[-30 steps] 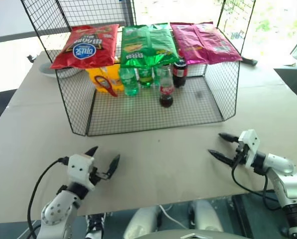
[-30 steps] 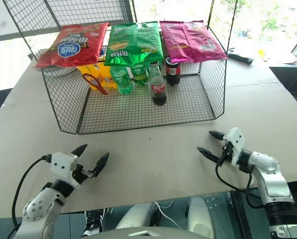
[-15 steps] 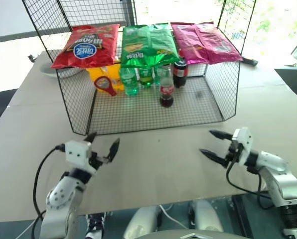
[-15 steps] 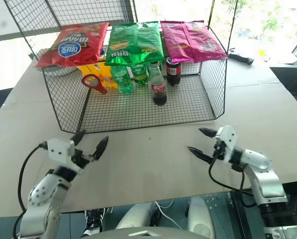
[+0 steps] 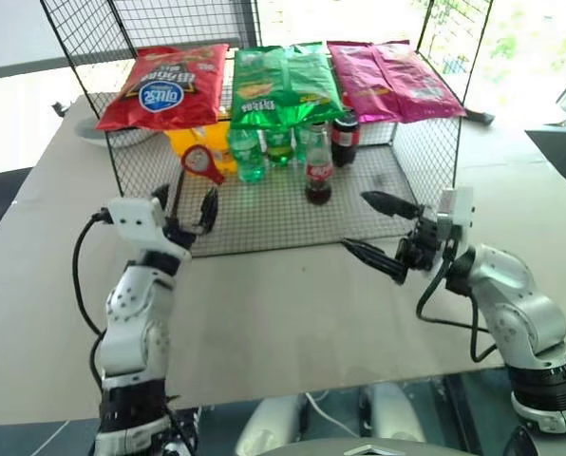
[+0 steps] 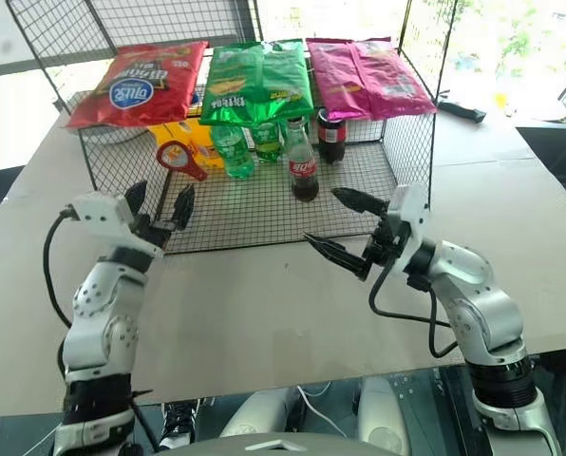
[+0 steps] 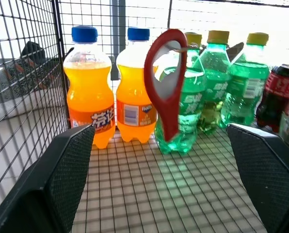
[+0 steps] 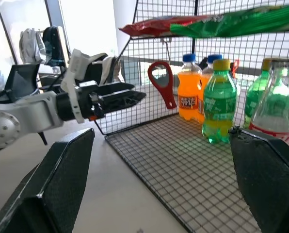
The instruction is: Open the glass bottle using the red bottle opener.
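The glass bottle [image 5: 317,172], slim with dark drink and a red label, stands upright on the mesh floor of a wire cage [image 5: 425,180], near the middle. The red bottle opener [image 5: 202,163] hangs ring-up at the cage's left side, in front of the orange bottles; the left wrist view shows the red bottle opener [image 7: 171,121] straight ahead. My left gripper [image 5: 183,203] is open at the cage's front left, just short of the opener. My right gripper [image 5: 357,222] is open in front of the cage, below and right of the bottle, pointing left. Neither holds anything.
Red, green and pink chip bags [image 5: 281,84] lie on the cage top. Inside stand two orange soda bottles [image 7: 88,87], several green bottles [image 5: 249,154] and a dark plastic cola bottle [image 5: 343,139]. A white bowl [image 5: 112,136] sits behind the cage on the left.
Both arms rose from the table's near edge. The left gripper went forward to the cage's front left; the right gripper swung up and left to the cage front. Both stayed open.
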Controlling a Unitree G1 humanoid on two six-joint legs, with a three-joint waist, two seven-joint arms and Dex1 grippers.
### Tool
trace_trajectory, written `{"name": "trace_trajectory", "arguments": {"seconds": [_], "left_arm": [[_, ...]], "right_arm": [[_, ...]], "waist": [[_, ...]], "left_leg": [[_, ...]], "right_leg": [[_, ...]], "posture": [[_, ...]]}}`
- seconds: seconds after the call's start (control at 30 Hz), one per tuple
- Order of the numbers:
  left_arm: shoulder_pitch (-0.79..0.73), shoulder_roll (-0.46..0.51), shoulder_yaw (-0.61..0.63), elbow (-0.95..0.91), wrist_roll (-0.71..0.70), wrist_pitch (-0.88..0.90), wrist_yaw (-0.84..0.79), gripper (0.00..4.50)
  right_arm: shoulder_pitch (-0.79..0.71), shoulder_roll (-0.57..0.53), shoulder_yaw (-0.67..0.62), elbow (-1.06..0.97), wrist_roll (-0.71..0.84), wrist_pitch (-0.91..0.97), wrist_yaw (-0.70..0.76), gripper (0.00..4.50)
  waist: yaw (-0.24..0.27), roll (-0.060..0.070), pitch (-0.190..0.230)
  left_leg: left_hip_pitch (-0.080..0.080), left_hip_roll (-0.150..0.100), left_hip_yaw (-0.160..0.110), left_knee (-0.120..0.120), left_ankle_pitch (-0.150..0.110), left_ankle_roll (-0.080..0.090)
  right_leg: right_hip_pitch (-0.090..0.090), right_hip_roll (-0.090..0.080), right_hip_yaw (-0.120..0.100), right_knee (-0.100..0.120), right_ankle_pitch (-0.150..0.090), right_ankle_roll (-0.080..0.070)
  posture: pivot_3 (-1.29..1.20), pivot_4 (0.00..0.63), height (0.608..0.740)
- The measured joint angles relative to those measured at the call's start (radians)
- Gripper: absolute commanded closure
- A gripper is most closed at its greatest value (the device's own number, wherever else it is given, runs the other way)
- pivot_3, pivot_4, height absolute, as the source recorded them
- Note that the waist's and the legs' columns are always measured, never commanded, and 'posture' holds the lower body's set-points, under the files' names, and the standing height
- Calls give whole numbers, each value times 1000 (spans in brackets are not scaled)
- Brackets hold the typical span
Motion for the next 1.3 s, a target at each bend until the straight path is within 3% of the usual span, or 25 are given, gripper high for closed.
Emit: {"name": "trace_trajectory", "arguments": {"seconds": [0.37, 0.5, 0.53, 0.6, 0.73, 1.03, 1.3], "left_arm": [[-173, -9, -2, 196, 19, -82, 1, 0], [-212, -10, -2, 237, 18, -116, -5, 1151], [-219, -10, -3, 242, 18, -127, -9, 1792], [-219, -10, -5, 245, 18, -130, -10, 2455], [-216, -14, -5, 245, 18, -137, -12, 4374], [-187, -34, -11, 196, -42, -96, -32, 4443], [-182, -112, 28, 66, -341, 90, -43, 4443]], "right_arm": [[-17, 10, 10, -1, 0, 12, -20, 41], [-17, 10, 12, -1, -11, 6, -20, 0], [-17, 11, 12, -1, -15, 1, -20, 0], [-17, 11, 12, -1, -17, -1, -20, 0], [-17, 13, 14, -1, -21, -2, -20, 0], [-16, 17, 16, -1, -32, -6, -20, 0], [-16, 22, 19, -1, -40, -20, -20, 0]], "waist": [[-1, 0, 0], [-1, 0, 0], [-2, 0, 0], [-2, 0, 0], [-1, 0, 0], [-2, 0, 0], [-2, 0, 0]], "left_leg": [[0, 0, 0, 1, 0, 0], [0, 0, 0, 1, 0, 0], [0, 0, 0, 1, 0, 0], [0, 0, 0, 1, 0, 0], [0, 0, 0, 1, 0, 0], [0, 0, 0, 1, 0, 0], [0, 0, 0, 1, 0, 0]], "right_leg": [[0, 0, 0, 0, 0, 0], [0, 0, 0, 0, 0, 0], [0, 0, 0, 0, 0, 0], [0, 0, 0, 0, 0, 0], [0, 0, 0, 0, 0, 0], [0, 0, 0, 1, 0, 0], [0, 0, 0, 1, 0, 0]], "posture": [[0, 150, 740], [0, 150, 740], [0, 150, 740], [0, 150, 740], [0, 150, 740], [0, 150, 740], [0, 150, 740]]}}
